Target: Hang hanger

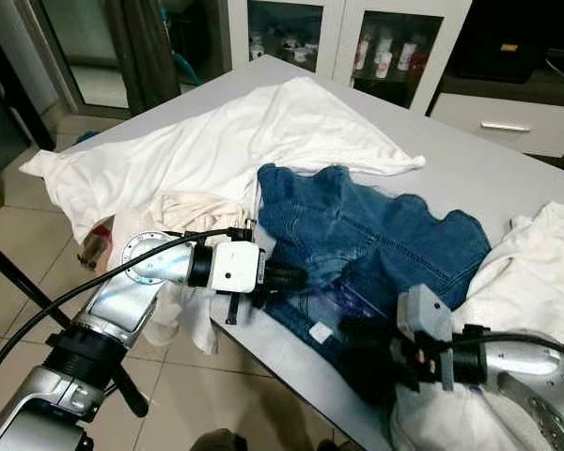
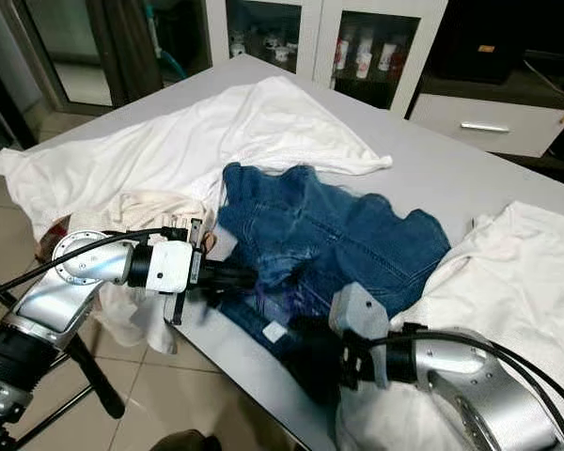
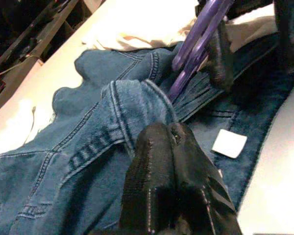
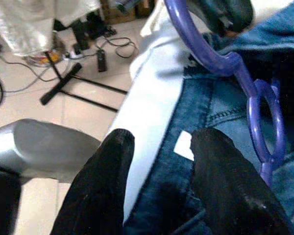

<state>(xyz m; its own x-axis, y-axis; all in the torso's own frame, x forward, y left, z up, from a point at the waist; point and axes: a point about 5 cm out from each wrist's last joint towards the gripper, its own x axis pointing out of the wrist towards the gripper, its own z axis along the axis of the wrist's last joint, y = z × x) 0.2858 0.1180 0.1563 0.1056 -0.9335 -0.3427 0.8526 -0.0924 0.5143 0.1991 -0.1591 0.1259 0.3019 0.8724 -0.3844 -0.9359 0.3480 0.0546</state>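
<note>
On the grey table (image 1: 508, 178), among three white cloths, one blue denim garment (image 1: 376, 235) lay near-centre with one purple plastic hanger (image 4: 257, 93) at its near hem; left gripper (image 1: 296, 278) pinched denim, right gripper (image 4: 159, 147) stood spread, and should probably close squarely on the hanger.

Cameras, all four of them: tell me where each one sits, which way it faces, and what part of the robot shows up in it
Left eye view: on the head, looking forward and down at the table; both silver arms show.
Right eye view: same head, same scene.
Left wrist view: along the left gripper, fingers together on the denim garment.
Right wrist view: along the right gripper, fingers apart over the denim edge, floor beyond.
Shared: both wrist views catch the purple hanger and a white tag on the denim.
</note>
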